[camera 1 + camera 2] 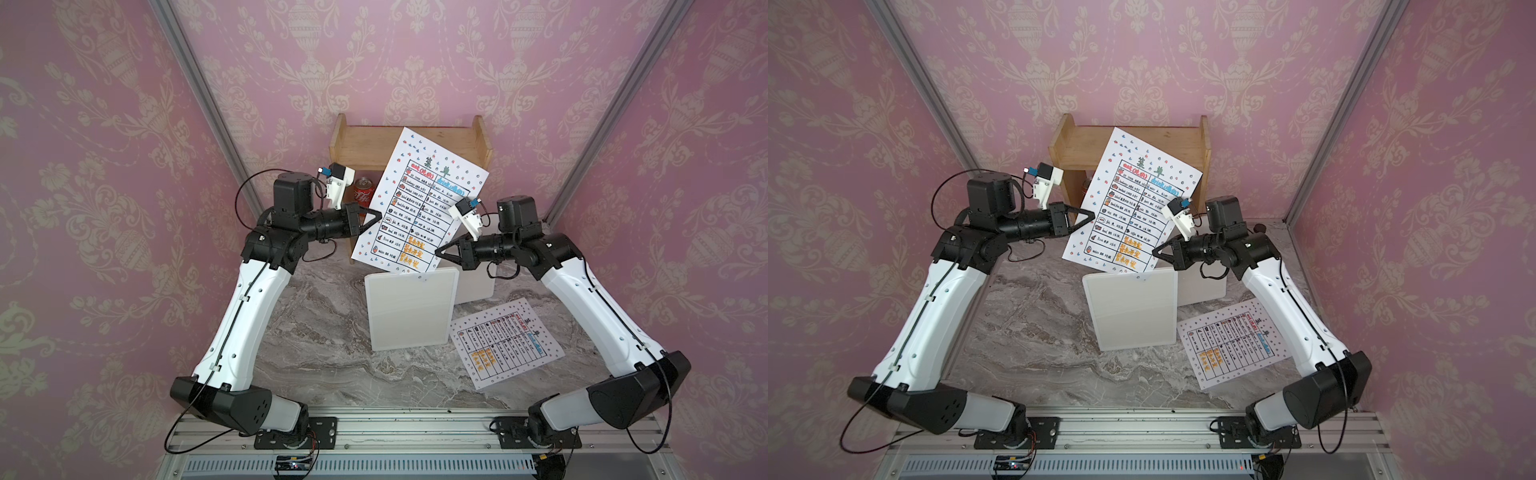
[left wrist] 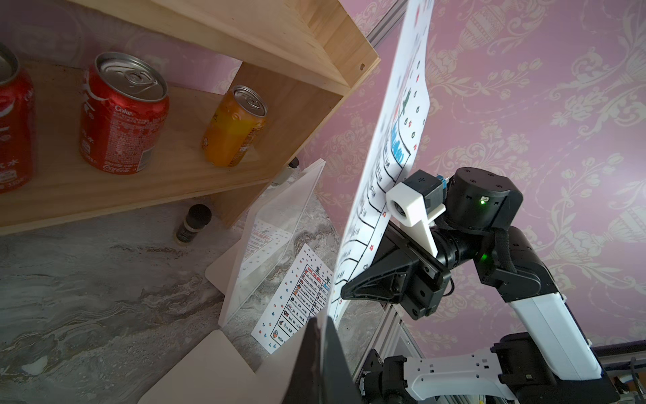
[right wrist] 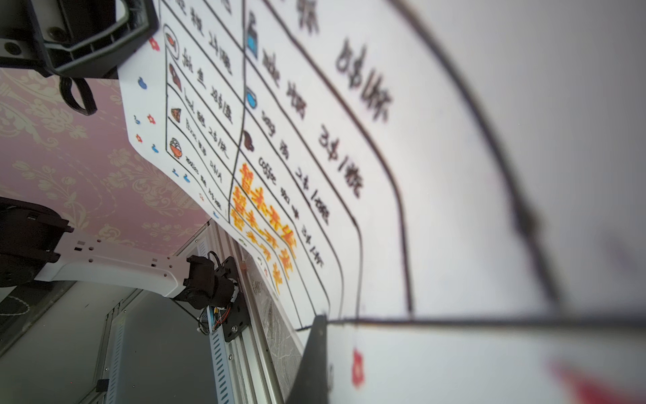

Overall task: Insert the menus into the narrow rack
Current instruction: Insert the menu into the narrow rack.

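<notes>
One menu hangs upright and tilted in the air, held at both side edges. My left gripper is shut on its left edge and my right gripper is shut on its lower right edge. The sheet's bottom edge sits just at the top of the white narrow rack, whose clear panel shows in the left wrist view. A second menu lies flat on the marble table, right of the rack.
A wooden shelf stands against the back wall behind the held sheet, with red cola cans and an orange can on it. A small dark bottle stands on the table by the shelf's foot. Pink walls enclose three sides.
</notes>
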### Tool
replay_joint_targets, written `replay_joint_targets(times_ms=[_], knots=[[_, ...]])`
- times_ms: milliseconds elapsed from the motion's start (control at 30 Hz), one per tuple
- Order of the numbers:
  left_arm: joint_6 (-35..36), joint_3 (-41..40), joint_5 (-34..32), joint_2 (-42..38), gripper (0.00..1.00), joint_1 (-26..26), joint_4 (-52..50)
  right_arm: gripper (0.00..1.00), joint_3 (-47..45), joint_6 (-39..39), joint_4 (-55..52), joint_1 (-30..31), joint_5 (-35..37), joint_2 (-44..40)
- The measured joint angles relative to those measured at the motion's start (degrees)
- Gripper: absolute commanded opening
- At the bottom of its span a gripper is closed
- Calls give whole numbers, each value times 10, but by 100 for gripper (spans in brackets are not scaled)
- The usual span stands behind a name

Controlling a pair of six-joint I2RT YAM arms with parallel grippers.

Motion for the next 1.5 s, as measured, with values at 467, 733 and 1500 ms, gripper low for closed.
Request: replay_joint_targets(times_ms=[467,733,1500], knots=[[5,-52,11,-22,0,0,6,0,-19,-24,-11,0,1,-9],[17,-84,11,-43,0,0,12,0,-19,-40,-22,-4,4,-9],[19,-191,13,-80,0,-5,67,0,7,-63,-48,-31,-11,-5]])
